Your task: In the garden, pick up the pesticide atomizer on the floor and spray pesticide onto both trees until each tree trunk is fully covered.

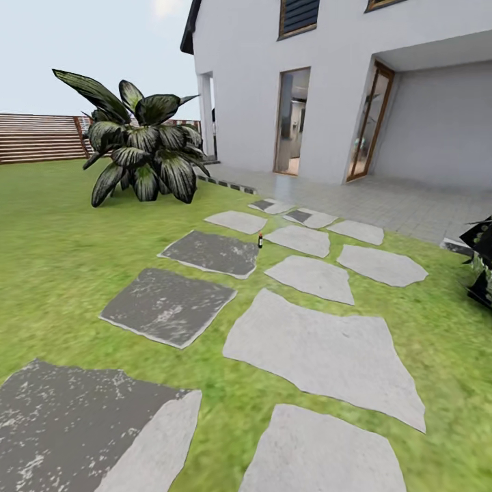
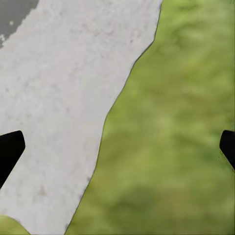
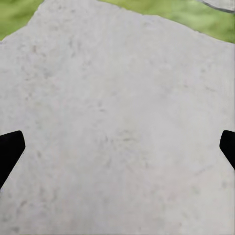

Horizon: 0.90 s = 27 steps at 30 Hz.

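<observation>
A small dark bottle with a red top, the pesticide atomizer [image 1: 260, 240], stands upright on the grass lawn [image 1: 61, 253] between the stepping stones, well ahead of me. In the left wrist view my left gripper [image 2: 117, 147] is open, its dark fingertips [image 2: 10, 149] at the picture's edges, over the border of a grey stone [image 2: 58, 107] and grass. My right gripper [image 3: 117, 147] is open too, with its fingertips [image 3: 10, 149] wide apart above a grey stone slab [image 3: 117, 112]. The thick-trunked trees are out of view.
Grey and dark stepping stones [image 1: 321, 348] run across the lawn toward the white house [image 1: 328, 82] and its paved terrace [image 1: 383, 198]. A broad-leaved dark bush [image 1: 143, 147] stands at the left before the slatted wooden fence [image 1: 37, 137]. Another dark plant [image 1: 482, 260] is at the right edge.
</observation>
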Available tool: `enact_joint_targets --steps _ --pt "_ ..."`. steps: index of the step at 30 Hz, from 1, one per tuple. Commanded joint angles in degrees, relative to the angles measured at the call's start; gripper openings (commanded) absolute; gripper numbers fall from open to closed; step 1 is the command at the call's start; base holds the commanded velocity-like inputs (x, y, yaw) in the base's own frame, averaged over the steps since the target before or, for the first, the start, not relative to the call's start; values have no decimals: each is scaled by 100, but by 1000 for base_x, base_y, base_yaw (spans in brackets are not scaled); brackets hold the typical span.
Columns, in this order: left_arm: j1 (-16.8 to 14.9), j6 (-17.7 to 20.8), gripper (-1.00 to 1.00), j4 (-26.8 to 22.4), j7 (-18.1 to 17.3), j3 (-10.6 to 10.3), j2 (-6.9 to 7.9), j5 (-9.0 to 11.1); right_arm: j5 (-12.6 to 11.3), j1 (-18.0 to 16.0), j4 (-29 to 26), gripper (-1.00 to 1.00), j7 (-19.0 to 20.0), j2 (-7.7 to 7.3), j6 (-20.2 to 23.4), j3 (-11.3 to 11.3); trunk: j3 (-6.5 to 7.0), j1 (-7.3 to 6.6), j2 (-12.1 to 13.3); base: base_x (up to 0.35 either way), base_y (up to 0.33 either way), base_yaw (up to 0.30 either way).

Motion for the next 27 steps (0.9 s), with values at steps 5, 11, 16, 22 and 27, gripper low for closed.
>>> enact_joint_targets --steps 5,11,16,22,27 --pt "-3 -19 100 4 7 7 -1 -2 6 -4 4 100 -1 -1 -18 4 -5 2 -1 339 0 -3" --pt "-3 -19 100 4 7 7 -1 -2 6 -2 -4 100 -1 13 -18 17 -5 2 -1 339 0 -1" --pt "-3 -19 100 4 7 7 -1 -2 6 -3 -4 100 -1 17 -18 19 -5 2 -1 339 0 0" --pt "-3 -19 100 4 7 7 -1 -2 6 -1 0 100 -1 17 -18 19 -5 2 -1 339 0 0" --pt "-3 -19 100 4 7 7 -1 -2 6 -2 3 100 -1 17 -18 19 -5 2 -1 339 0 0"
